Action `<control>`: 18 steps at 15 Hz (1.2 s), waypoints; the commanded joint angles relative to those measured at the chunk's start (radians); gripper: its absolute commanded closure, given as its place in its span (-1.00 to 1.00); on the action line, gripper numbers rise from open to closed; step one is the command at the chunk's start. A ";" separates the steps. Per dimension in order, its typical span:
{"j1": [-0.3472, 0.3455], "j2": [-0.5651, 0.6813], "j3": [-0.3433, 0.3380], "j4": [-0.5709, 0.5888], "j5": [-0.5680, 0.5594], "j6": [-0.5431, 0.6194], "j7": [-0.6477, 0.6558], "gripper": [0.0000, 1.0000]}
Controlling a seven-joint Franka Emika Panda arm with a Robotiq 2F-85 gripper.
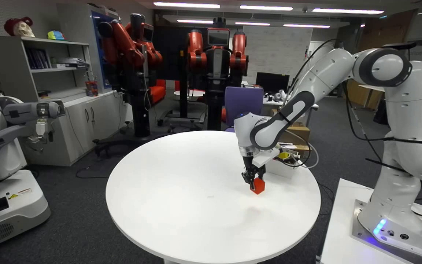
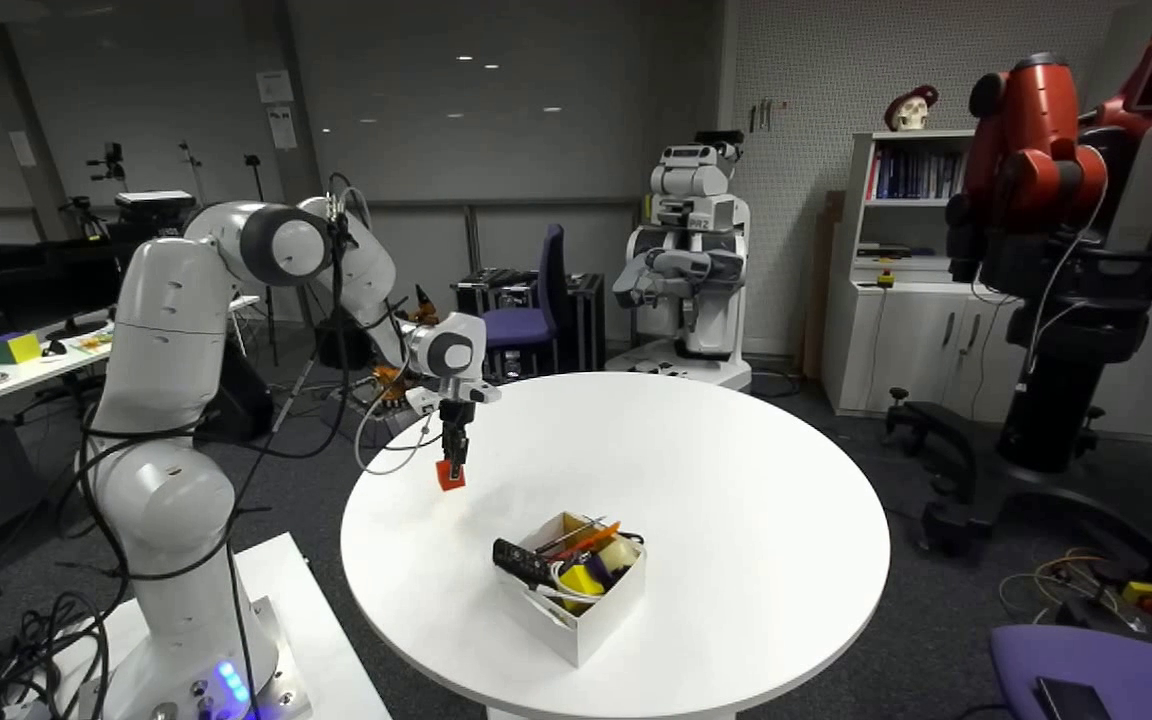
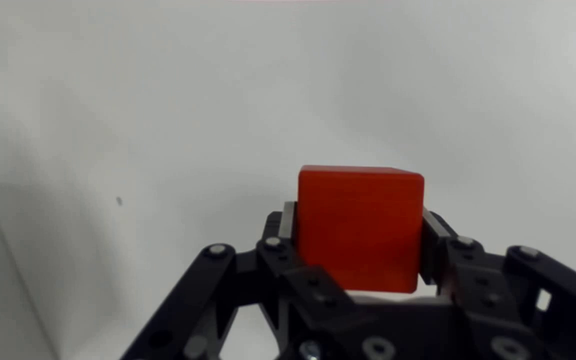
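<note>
In an exterior view, the gripper [image 1: 257, 181] pointed down over the round white table [image 1: 181, 205] with a red block [image 1: 258, 187] between its fingers, a faint reddish reflection showing on the tabletop below. In an exterior view, the block was apart from and beyond a filled white box [image 2: 614, 608]. In the wrist view, the jaws stood partly spread, both pads [image 3: 287, 220] against the block's opposite sides, gripping it.
</note>
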 commanded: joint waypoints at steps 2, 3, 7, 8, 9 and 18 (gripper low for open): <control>-0.125 -0.103 -0.083 0.018 -0.003 -0.091 -0.027 0.37; -0.154 -0.116 -0.107 0.025 -0.007 -0.111 -0.021 0.37; -0.254 -0.112 -0.192 0.087 -0.023 -0.207 0.001 0.37; -0.274 -0.100 -0.207 0.104 -0.024 -0.227 0.002 0.37; -0.292 -0.098 -0.225 0.116 -0.029 -0.251 0.015 0.37; -0.346 0.025 -0.264 0.192 -0.014 -0.189 0.104 0.37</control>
